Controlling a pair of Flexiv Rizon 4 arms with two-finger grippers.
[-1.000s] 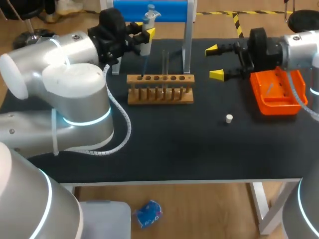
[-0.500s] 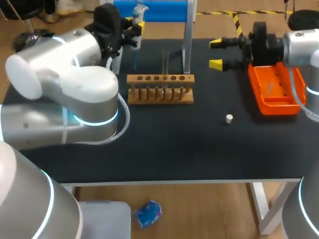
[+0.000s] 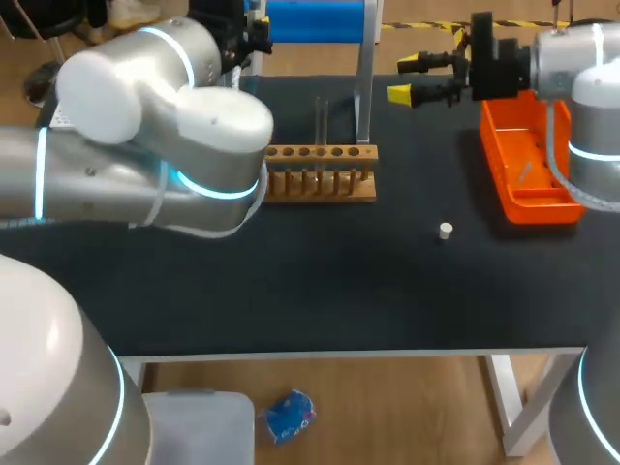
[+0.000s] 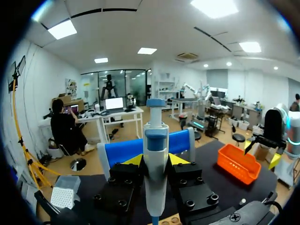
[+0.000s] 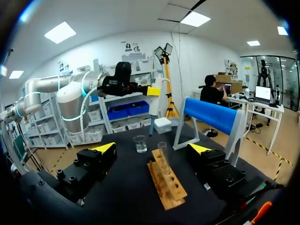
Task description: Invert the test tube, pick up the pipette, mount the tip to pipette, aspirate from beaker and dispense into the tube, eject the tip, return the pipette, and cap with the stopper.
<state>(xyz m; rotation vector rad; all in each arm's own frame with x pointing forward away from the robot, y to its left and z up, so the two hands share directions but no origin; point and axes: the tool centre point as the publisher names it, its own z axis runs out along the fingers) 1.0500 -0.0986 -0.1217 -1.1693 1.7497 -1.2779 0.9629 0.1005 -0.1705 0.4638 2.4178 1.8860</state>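
Pinches the pipette upright in the left gripper, fingers pressed on its body from both sides, tip pointing down. Holds it raised over the far left of the bench, beyond the beaker. Bends the left arm high across the end of the wooden rack. Holds the right gripper spread and level, just beside the orange tray.

Left gripper clamped on pipette; right gripper wide open.
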